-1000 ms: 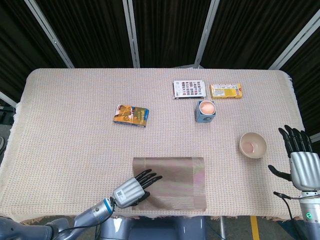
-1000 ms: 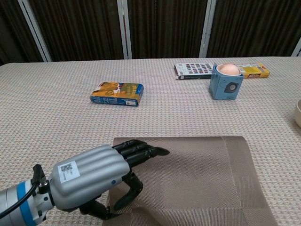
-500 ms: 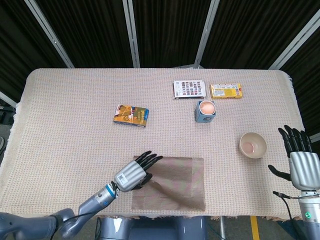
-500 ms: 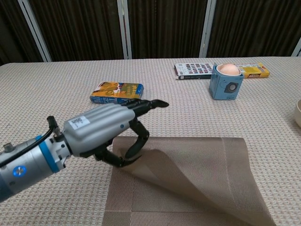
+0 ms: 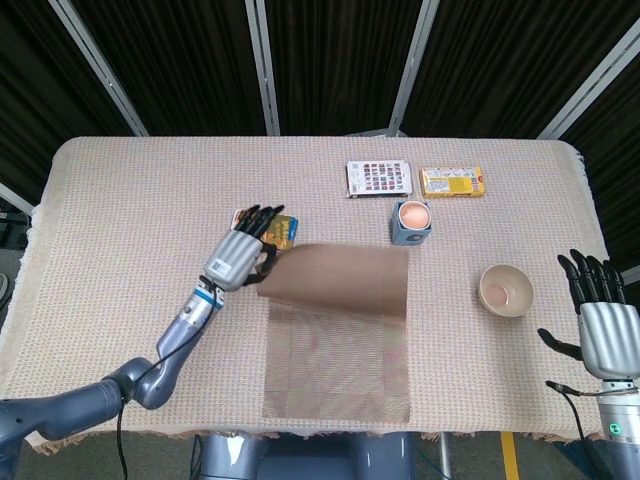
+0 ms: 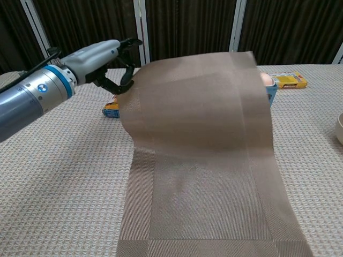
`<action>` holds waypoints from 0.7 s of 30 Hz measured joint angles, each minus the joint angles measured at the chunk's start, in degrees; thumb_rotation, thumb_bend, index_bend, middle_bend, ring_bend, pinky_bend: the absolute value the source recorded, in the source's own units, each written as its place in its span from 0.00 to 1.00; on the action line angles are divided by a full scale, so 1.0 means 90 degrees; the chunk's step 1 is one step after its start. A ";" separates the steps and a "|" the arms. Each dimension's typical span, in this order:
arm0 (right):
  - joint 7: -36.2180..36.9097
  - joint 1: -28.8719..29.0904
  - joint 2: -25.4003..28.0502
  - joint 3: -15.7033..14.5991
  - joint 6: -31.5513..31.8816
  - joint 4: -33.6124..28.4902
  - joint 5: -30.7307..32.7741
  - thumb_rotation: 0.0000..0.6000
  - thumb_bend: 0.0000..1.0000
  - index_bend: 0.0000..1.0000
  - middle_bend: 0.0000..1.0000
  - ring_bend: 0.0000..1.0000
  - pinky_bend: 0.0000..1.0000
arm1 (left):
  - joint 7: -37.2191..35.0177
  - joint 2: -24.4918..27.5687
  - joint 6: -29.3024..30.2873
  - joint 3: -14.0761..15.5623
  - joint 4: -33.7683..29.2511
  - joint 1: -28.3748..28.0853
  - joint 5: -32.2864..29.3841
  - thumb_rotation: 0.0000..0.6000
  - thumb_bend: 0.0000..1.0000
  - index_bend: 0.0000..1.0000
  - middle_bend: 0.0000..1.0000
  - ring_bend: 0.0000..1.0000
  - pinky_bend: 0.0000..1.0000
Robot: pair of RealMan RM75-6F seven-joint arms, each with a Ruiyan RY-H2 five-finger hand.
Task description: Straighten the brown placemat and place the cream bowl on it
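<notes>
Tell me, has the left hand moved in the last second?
Yes. The left hand, gripping the brown placemat, moved away from the table's near edge to beside the colourful snack box.

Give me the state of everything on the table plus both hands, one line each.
placemat: near part flat on the table, far edge lifted
left hand: pinches the placemat's far left corner, raised
right hand: holds nothing, fingers apart, beside the table's right edge
bowl: upright, empty, on the cloth right of the placemat
blue cup: upright, something round and peach-coloured in it
yellow box: lying flat
card: lying flat
</notes>
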 measured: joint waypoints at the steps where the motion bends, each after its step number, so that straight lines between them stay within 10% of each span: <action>1: -0.0020 -0.0001 -0.0004 -0.0003 0.0007 -0.0007 -0.0009 1.00 0.00 0.00 0.00 0.00 0.00 | -0.0003 0.0022 -0.0063 -0.0082 0.0141 -0.0020 -0.0163 1.00 0.73 0.74 0.00 0.00 0.00; 6: -0.0129 0.0006 -0.0035 -0.0023 0.0005 -0.0032 -0.0040 1.00 0.00 0.00 0.00 0.00 0.00 | -0.0108 0.0168 -0.0346 -0.0342 0.0892 -0.0040 -0.0820 1.00 0.57 0.62 0.00 0.00 0.00; 9: -0.0195 0.0015 -0.0063 -0.0041 -0.0022 -0.0036 -0.0043 1.00 0.00 0.00 0.00 0.00 0.00 | -0.0255 0.0285 -0.0429 -0.0296 0.1188 0.0041 -0.0935 1.00 0.02 0.04 0.00 0.00 0.00; 21: -0.0258 0.0156 -0.0197 -0.0226 -0.0340 0.0070 -0.0306 1.00 0.00 0.00 0.00 0.00 0.00 | 0.0086 0.1367 -0.0135 -0.0133 0.0240 0.0682 -0.1320 1.00 0.00 0.00 0.00 0.00 0.00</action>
